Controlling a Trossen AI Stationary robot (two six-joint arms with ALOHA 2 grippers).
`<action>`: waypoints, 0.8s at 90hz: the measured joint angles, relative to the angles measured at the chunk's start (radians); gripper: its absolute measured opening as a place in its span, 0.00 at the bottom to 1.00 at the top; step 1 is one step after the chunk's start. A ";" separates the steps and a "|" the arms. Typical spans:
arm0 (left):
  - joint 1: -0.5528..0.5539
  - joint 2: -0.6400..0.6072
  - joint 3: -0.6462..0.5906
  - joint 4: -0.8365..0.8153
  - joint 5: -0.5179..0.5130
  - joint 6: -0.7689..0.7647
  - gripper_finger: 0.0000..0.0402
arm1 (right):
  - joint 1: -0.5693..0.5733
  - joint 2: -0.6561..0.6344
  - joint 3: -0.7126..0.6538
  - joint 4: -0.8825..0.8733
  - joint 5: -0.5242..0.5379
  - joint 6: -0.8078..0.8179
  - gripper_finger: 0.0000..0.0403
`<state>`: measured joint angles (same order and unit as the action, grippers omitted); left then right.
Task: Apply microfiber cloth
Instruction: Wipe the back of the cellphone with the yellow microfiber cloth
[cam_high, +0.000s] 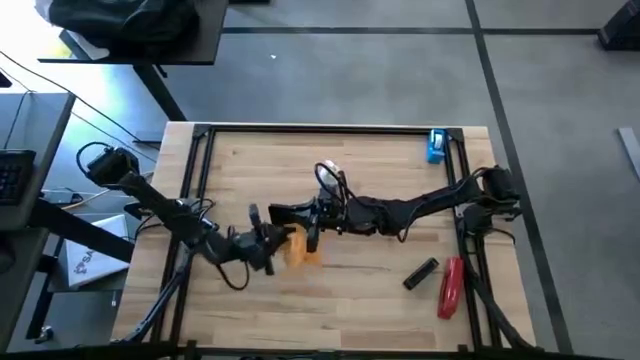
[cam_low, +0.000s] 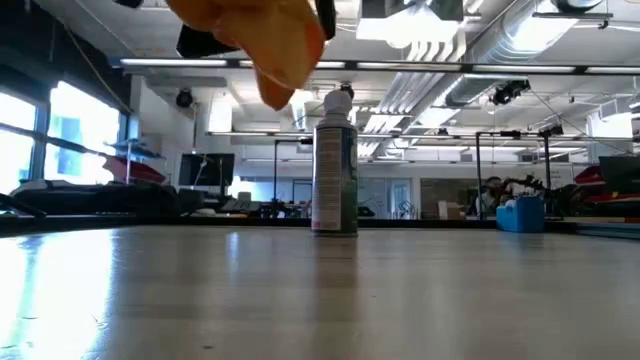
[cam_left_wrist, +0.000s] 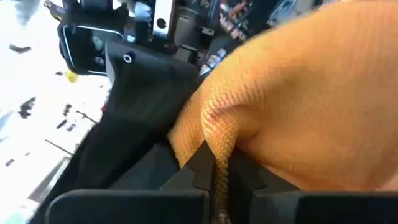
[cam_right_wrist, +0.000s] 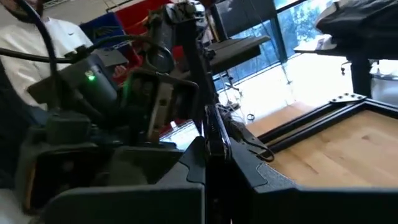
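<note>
the left hand (cam_high: 283, 243) is pinching the microfiber cloth (cam_high: 299, 248) between its fingers, which are closing tight on a fold of the orange fabric; in the left wrist view the cloth (cam_left_wrist: 298, 106) is bulging out past the dark fingertips (cam_left_wrist: 198, 163) and filling most of the frame. the cloth is hanging above the table (cam_high: 260, 180), near the middle and a little toward the front edge, and in the low view it (cam_low: 270, 45) is dangling clear of the tabletop. the right hand (cam_high: 302, 222) is sitting just beside the cloth, gripping a thin black phone (cam_right_wrist: 214, 124) edge-on between its closed fingers, so that the two hands are meeting nose to nose. farther back, a spray can (cam_high: 330, 178) is standing upright on the table behind the hands. a blue object (cam_high: 436, 146) is resting at the far right corner. near the front right, a small black item (cam_high: 421, 273) and a red tool (cam_high: 451, 287) are lying just beside each other, well apart from both hands.
</note>
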<state>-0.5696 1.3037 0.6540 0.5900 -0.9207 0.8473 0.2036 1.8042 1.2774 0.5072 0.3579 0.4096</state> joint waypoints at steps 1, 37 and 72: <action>0.004 0.000 0.000 0.000 0.000 0.011 0.00 | 0.000 0.000 0.000 -0.002 0.002 0.000 0.00; -0.006 0.000 0.000 0.051 -0.061 0.539 0.00 | -0.008 0.000 -0.001 0.003 0.008 0.000 0.00; -0.026 0.151 0.001 -0.156 0.087 0.131 0.00 | -0.010 0.001 -0.002 0.037 0.002 -0.006 0.00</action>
<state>-0.5956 1.4550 0.6547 0.4336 -0.8341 0.9786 0.1937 1.8050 1.2751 0.5440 0.3601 0.4035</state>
